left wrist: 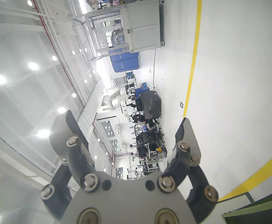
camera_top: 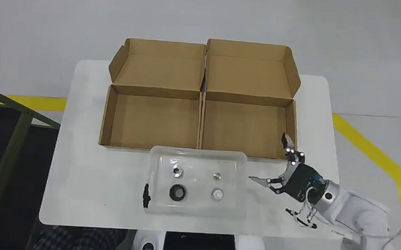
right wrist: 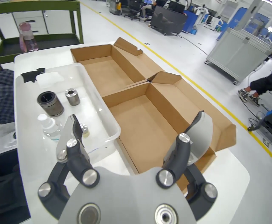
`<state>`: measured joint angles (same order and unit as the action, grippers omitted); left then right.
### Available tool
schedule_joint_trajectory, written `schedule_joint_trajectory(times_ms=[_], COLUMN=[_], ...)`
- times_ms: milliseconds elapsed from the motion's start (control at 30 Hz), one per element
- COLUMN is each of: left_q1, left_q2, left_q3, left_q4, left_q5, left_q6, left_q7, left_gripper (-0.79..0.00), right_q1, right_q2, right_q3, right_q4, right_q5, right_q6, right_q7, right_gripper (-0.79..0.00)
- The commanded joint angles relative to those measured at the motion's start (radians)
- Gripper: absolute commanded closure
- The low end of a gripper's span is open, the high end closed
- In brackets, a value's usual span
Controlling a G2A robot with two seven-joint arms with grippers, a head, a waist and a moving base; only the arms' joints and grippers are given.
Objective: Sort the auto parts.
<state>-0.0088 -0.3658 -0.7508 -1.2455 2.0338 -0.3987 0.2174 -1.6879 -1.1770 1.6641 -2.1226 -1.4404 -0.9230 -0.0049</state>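
A clear plastic tray (camera_top: pixel 236 157) at the table's front holds a black bearing sleeve (camera_top: pixel 178 192), a small steel cylinder (camera_top: pixel 176 171), a white-capped bottle (camera_top: pixel 217 193) and a small metal knob (camera_top: pixel 217 175). Behind it stand two open cardboard boxes, left (camera_top: pixel 153 119) and right (camera_top: pixel 245 126), both with nothing in them. My right gripper (camera_top: pixel 269 158) hovers open just right of the tray, by the right box's front corner. In the right wrist view the gripper (right wrist: pixel 137 115) is open over the right box (right wrist: pixel 148 118), with the tray (right wrist: pixel 99 97) beside it. My left gripper (left wrist: pixel 127 118) is open, faces the room, and holds nothing.
The white table (camera_top: pixel 83 153) has free room left of the boxes and tray. A black scrap (camera_top: pixel 145 196) sticks to the tray's left rim. A green cart (right wrist: pixel 42 42) with a pink bottle (right wrist: pixel 27 40) stands beyond the table's left end.
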Motion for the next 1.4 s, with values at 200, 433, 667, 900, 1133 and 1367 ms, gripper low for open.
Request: schedule_joint_trajectory(times_ms=[200, 433, 667, 900, 1133, 1367], left_q1=[0.0, 0.0, 0.0, 0.0, 0.0, 0.0], left_q2=[0.0, 0.0, 0.0, 0.0, 0.0, 0.0], left_q3=[0.0, 0.0, 0.0, 0.0, 0.0, 0.0], left_q4=[0.0, 0.0, 0.0, 0.0, 0.0, 0.0], left_q5=[0.0, 0.0, 0.0, 0.0, 0.0, 0.0], left_q6=[0.0, 0.0, 0.0, 0.0, 0.0, 0.0], left_q7=[0.0, 0.0, 0.0, 0.0, 0.0, 0.0], left_gripper=[-0.785, -0.785, -0.785, -0.785, -0.785, -0.785], right_q1=[0.04, 0.075, 0.102, 0.128, 0.149, 0.161], right_q2=[0.009, 0.019, 0.033, 0.046, 0.055, 0.061], right_q3=[-0.106, -0.184, -0.239, -0.303, -0.34, -0.365], right_q4=[0.017, 0.042, 0.045, 0.061, 0.089, 0.096], right_q5=[0.006, 0.035, 0.034, 0.009, 0.004, -0.01], right_q6=[-0.077, -0.089, -0.089, -0.089, -0.089, -0.082], right_q7=[0.074, 0.151, 0.236, 0.3, 0.336, 0.36], right_gripper=[-0.785, -0.785, -0.785, -0.785, -0.785, -0.785])
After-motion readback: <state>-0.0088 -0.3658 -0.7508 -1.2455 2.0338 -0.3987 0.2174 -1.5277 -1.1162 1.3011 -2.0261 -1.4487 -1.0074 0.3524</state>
